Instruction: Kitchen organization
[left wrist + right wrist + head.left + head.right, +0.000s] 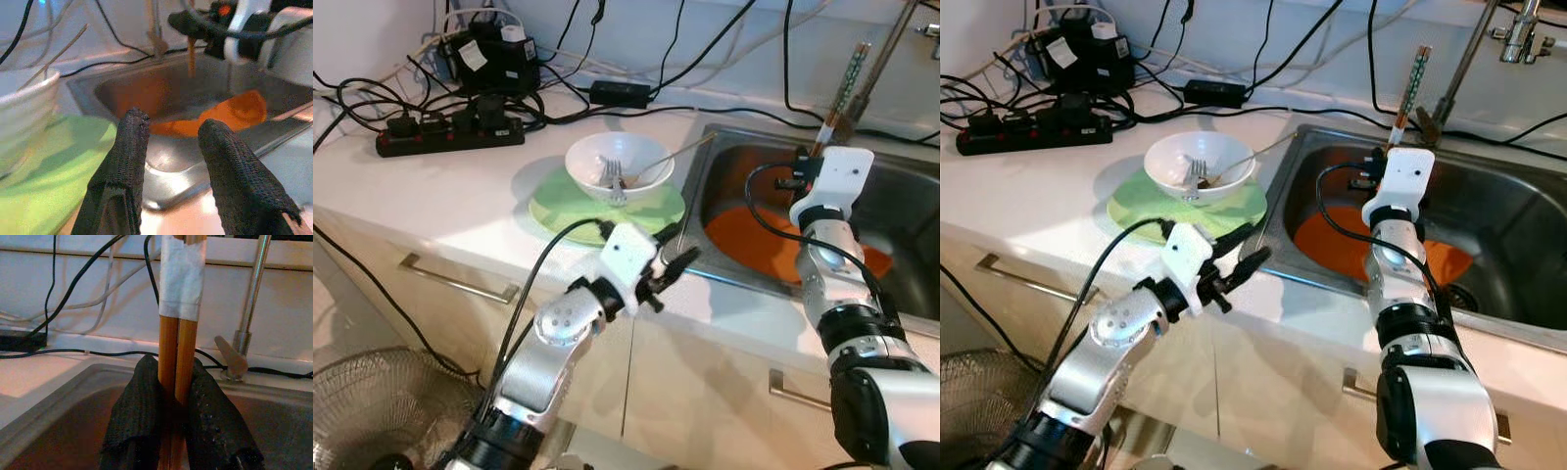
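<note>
My right gripper is shut on a pair of wooden chopsticks and holds them upright over the steel sink. In the right wrist view the chopsticks stand between the black fingers. An orange plate lies in the sink. A white bowl with a fork and a thin stick sits on a green plate on the counter. My left gripper is open and empty, at the counter's front edge between the green plate and the sink rim.
A black power strip, adapters and tangled cables crowd the back left of the counter. The faucet rises behind the sink. A floor fan stands at the lower left, in front of the drawers.
</note>
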Motion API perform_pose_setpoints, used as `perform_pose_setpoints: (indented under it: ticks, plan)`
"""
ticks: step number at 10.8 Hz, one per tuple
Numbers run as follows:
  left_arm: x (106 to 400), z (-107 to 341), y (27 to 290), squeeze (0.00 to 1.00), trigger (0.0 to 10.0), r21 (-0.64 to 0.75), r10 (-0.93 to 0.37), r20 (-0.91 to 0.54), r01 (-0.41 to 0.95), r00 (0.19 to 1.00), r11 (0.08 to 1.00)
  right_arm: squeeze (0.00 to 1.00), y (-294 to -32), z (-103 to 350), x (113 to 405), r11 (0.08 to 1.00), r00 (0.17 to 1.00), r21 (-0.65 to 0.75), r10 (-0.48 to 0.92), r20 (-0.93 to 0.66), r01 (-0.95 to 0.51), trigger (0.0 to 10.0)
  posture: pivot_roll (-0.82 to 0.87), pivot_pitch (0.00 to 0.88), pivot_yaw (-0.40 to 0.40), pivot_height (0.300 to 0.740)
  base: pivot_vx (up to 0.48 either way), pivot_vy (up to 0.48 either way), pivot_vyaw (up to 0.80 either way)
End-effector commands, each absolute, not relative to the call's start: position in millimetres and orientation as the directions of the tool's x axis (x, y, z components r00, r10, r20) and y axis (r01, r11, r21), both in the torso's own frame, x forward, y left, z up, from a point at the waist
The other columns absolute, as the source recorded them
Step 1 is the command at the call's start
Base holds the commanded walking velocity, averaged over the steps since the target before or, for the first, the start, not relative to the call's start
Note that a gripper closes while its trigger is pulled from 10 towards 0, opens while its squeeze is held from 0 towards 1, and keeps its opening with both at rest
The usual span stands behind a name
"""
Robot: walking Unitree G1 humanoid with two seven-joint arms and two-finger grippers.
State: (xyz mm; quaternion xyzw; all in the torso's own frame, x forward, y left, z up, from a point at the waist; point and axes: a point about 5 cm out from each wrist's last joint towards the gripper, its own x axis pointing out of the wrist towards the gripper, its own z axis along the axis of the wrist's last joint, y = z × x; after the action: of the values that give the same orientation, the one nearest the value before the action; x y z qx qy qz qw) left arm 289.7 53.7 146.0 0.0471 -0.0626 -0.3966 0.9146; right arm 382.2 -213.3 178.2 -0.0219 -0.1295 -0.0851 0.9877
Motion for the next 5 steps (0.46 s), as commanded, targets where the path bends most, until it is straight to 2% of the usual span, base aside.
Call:
perform_pose_setpoints:
  ticks: [1, 3, 5]
  plan:
    - [293, 143, 55, 0.00, 10.0, 0.142, -0.720, 0.080, 0.707, 0.690, 0.693, 0.00, -214, 179, 383, 0.983, 0.949, -0.023, -0.171, 0.265, 0.183, 10.0, 0.23, 0.016, -0.030, 0.725, 0.000, 0.000, 0.00]
    - [296, 138, 58, 0.00, 10.0, 0.121, -0.695, 0.075, 0.685, 0.715, 0.718, 0.00, -213, 174, 382, 0.983, 0.955, -0.027, -0.168, 0.244, 0.180, 10.0, 0.23, 0.030, -0.034, 0.725, 0.000, 0.000, 0.00]
    - [297, 132, 58, 0.00, 10.0, 0.112, -0.696, 0.061, 0.688, 0.716, 0.717, 0.00, -212, 158, 381, 0.983, 0.972, -0.025, -0.176, 0.155, 0.182, 10.0, 0.23, 0.038, -0.036, 0.725, 0.000, 0.000, 0.00]
